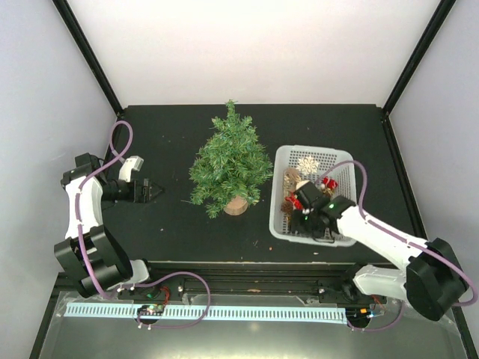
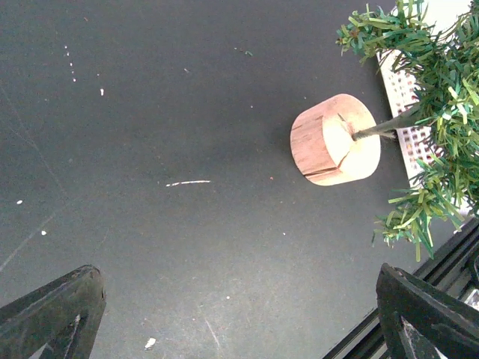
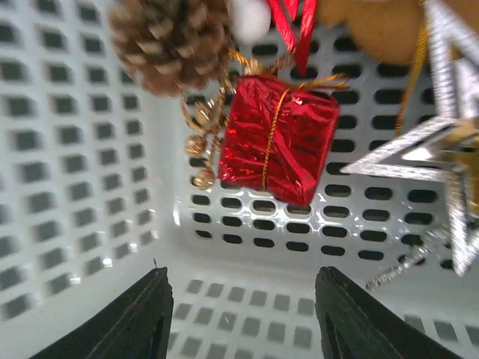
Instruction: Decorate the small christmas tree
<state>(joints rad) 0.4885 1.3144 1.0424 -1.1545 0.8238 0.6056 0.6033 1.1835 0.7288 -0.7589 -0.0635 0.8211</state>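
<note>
The small christmas tree (image 1: 230, 162) stands upright on its round tan base (image 1: 236, 204) at the table's middle; the left wrist view shows the base (image 2: 334, 140) and green branches (image 2: 441, 90). My left gripper (image 1: 153, 192) is open and empty, left of the tree. My right gripper (image 1: 305, 217) is open inside the white basket (image 1: 278, 196), above its near end. In the right wrist view a red foil gift box (image 3: 277, 140) lies just beyond my open right gripper (image 3: 243, 314), with a pine cone (image 3: 171, 41) and a silver star (image 3: 441, 149) beside it.
The basket stands right of the tree and holds several ornaments, among them a white snowflake (image 1: 307, 164). The basket's perforated wall (image 3: 67, 187) rises close on the left of the right fingers. A metal rail (image 1: 247, 283) runs along the table's near edge.
</note>
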